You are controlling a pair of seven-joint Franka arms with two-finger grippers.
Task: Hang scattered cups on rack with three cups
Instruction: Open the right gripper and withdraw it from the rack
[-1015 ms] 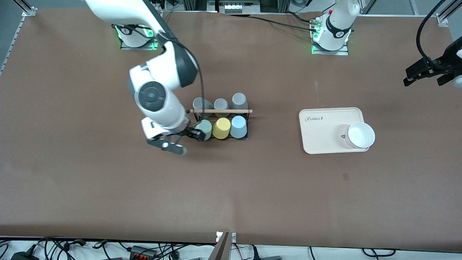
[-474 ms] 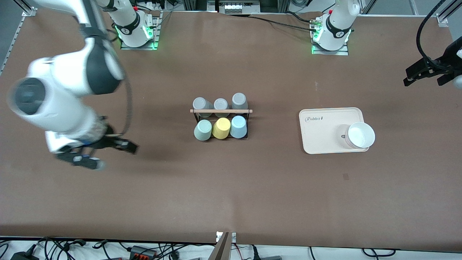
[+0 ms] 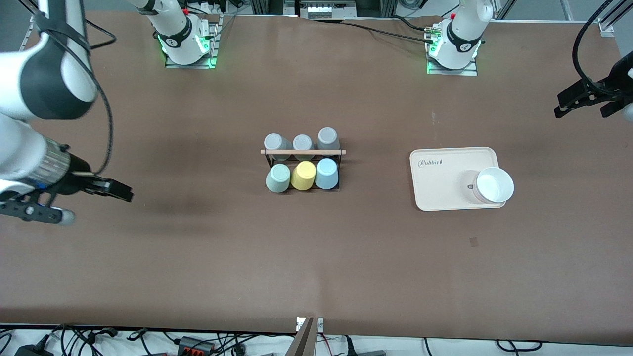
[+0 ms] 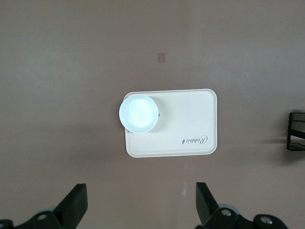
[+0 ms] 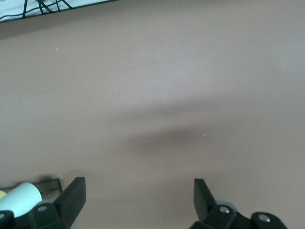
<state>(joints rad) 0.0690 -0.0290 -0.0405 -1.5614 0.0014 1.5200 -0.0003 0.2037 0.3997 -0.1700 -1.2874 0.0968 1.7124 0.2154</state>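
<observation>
Cups are hanging on the rack point(image 3: 302, 152), mint cup point(image 3: 278, 178) and blue cup point(image 3: 327, 173) flanking the yellow cup point(image 3: 303, 175), while your right hand point(image 3: 69, 201) is withdrawing wide and empty toward its surface end and your left hand point(image 3: 586, 103) is waiting wide, suggesting completion.

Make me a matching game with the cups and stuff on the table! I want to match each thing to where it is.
Things:
1. yellow cup
2. white bowl
3. mint green cup
4. light blue cup

Places:
A. on the cream tray
B. on the rack, at the right arm's end of its row
C. on the rack, at the left arm's end of its row
D. on the rack, in the middle of its row

Pairs: 1-D, 2-A, 3-B, 4-C
</observation>
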